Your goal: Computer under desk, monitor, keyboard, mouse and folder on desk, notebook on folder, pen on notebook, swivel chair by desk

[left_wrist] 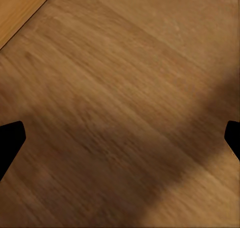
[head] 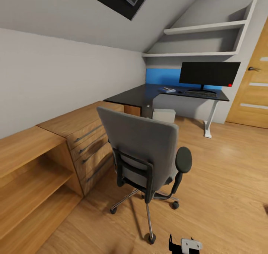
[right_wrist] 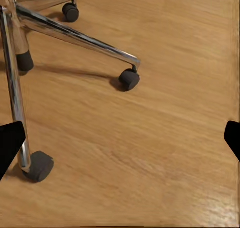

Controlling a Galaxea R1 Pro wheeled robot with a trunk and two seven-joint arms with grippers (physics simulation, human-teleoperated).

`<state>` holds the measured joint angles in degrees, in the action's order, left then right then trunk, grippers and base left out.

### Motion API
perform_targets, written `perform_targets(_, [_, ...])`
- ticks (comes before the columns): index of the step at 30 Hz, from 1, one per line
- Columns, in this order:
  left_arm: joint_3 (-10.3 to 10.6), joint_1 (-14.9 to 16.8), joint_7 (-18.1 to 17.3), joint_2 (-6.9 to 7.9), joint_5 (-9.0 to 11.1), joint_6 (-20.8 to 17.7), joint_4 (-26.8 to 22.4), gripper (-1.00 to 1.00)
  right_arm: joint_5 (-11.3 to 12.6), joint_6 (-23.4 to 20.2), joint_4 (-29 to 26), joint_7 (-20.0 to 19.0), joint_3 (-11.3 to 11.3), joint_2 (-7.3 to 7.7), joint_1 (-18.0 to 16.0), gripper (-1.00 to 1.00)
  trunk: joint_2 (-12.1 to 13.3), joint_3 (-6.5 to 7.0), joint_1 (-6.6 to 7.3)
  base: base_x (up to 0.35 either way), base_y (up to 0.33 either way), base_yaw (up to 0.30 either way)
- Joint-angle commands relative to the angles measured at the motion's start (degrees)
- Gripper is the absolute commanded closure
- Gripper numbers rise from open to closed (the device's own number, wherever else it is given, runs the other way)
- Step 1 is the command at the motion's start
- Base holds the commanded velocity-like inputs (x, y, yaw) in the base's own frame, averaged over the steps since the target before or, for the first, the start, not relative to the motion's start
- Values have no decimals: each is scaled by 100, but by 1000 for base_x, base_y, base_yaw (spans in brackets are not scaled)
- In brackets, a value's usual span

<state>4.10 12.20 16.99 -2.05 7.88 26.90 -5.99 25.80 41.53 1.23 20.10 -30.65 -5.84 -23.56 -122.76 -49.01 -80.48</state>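
The grey swivel chair [head: 145, 149] stands mid-floor with its back to me, and its backrest hides the seat. Beyond it the dark desk [head: 137, 95] carries the black monitor [head: 209, 73], the keyboard [head: 201, 94] in front of it, a small dark mouse [head: 179, 92] and a flat blue-and-white item [head: 167, 89]. The pale computer [head: 163, 115] sits under the desk. My right gripper [right_wrist: 120, 138] is open above the floor beside the chair's chrome legs [right_wrist: 75, 35] and a caster [right_wrist: 129, 79]. My left gripper [left_wrist: 120, 138] is open over bare wooden floor.
A wooden drawer unit [head: 89, 138] and open shelving [head: 29, 172] line the left wall. A wooden door [head: 253, 86] stands at the right, and white wall shelves [head: 208, 27] hang above the desk. A small piece of my arm [head: 184, 244] shows at the bottom edge.
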Motion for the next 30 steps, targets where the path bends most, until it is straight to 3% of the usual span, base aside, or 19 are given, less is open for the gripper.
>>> perform_targets(1, [47,2,16,1,55,17,1,-100,22,13,13,30,-48,-4,-7,-100,-2,-5,1,0,209,-265])
perform_targets(8, [47,2,20,3,56,17,1,-100,22,13,16,29,-47,-4,-7,-100,-2,-5,1,0,179,-265])
perform_targets(30, [47,2,22,3,55,17,1,-100,22,13,12,33,-55,-4,-8,-100,-2,-5,1,0,25,-265])
